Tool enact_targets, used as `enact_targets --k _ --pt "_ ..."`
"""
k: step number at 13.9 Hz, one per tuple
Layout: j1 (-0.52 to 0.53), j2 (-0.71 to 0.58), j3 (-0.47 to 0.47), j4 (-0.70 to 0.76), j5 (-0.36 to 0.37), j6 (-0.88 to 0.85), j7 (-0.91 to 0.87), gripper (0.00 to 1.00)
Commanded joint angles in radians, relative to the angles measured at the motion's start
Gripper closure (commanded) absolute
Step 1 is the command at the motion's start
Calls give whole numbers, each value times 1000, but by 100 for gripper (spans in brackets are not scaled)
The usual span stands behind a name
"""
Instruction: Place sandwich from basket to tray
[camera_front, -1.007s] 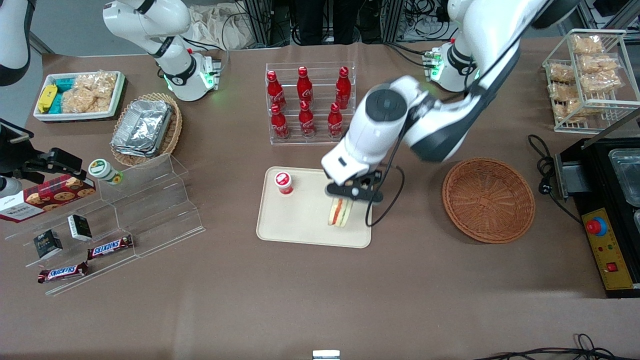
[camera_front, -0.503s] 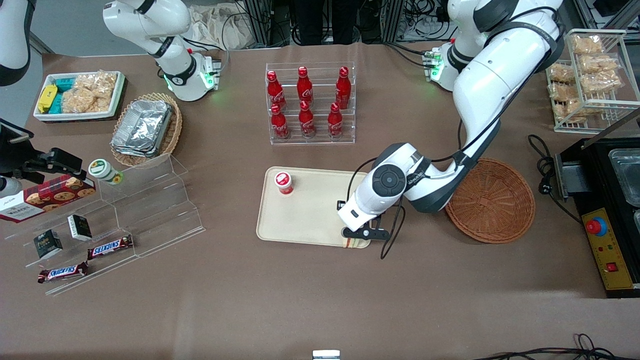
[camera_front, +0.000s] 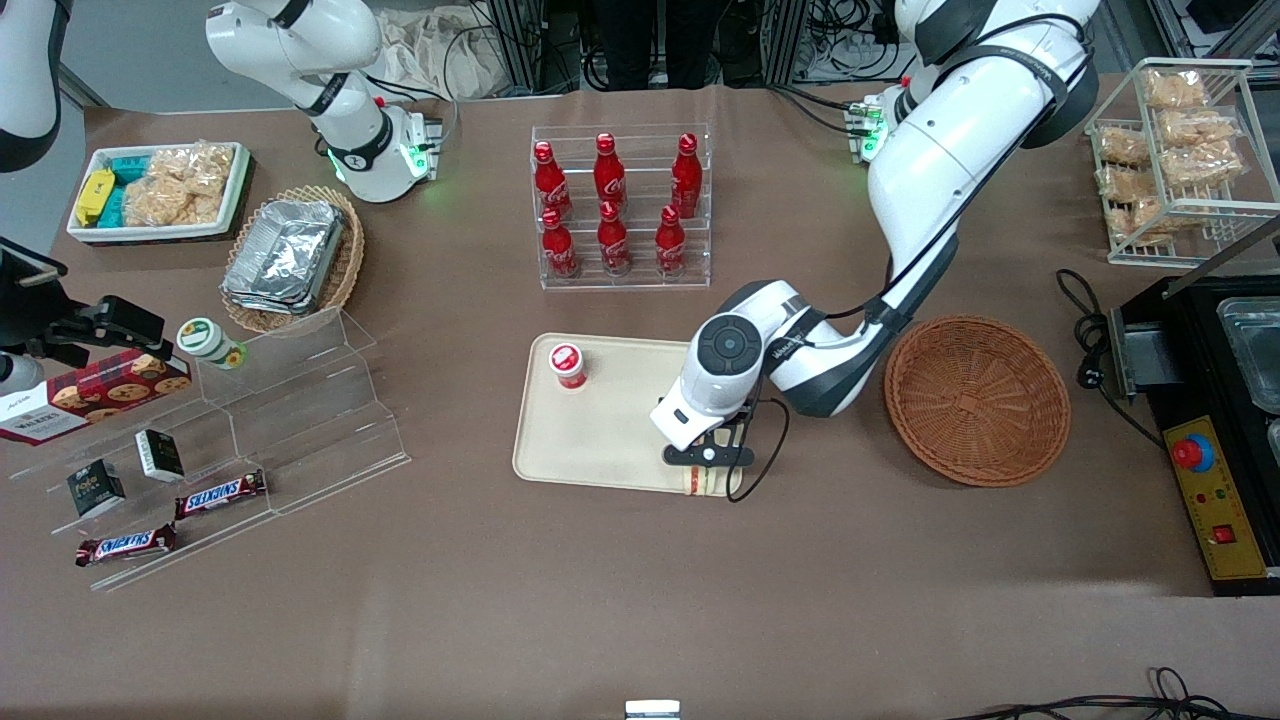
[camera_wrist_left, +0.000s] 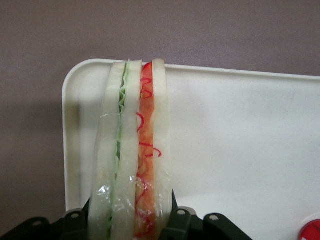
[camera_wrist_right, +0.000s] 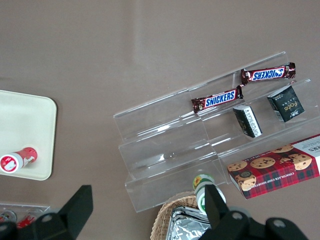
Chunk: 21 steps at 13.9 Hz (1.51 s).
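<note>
Tabletop (camera_front: 600, 600): brown cloth covered it, with snack racks toward the parked arm's end and the task's things near the middle.
Tray (camera_front: 600, 440): the beige tray lay flat, nearer the front camera than the rack of red bottles (camera_front: 612, 205); a small red-capped cup (camera_front: 567, 365) stood on it at the corner toward the bottles.
End effector (camera_front: 707, 468): it hung low over the tray's edge nearest the front camera, at the corner toward the basket, and its fingers were closed against both bread faces of the sandwich.
Sandwich (camera_wrist_left: 132, 160): held on edge, bread slices upright, green and red filling layers showing between them (clear wrap glinted on it); in the wrist view it stretched across the tray (camera_wrist_left: 240, 150) to its rim. Only its tip showed in the front view (camera_front: 703, 484), right at the tray's rim.
Basket (camera_front: 977, 400): the round reddish-brown wicker basket sat beside the tray, toward the working arm's end, apart from it.
</note>
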Motion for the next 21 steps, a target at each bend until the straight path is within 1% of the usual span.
enact_targets --k 1,5,6,7,8,11,15,16,19,21 --pt "-28 1 13 23 20 -7 -88 44" --pt "-57 -2 13 21 20 -19 -173 44" --pt "-59 -2 13 21 21 -19 -182 37" --pt "-57 -4 13 21 20 -19 -182 7" --pt "-54 -7 13 23 21 -21 -179 0" --pt "-50 -57 13 33 21 -92 -176 0" --pt "-48 -200 11 40 17 -214 -179 0" --pt "-45 -239 13 41 17 -259 -161 0" --pt "7 -356 8 49 0 -434 -76 0" --pt "44 -416 8 98 -40 -558 -18 0"
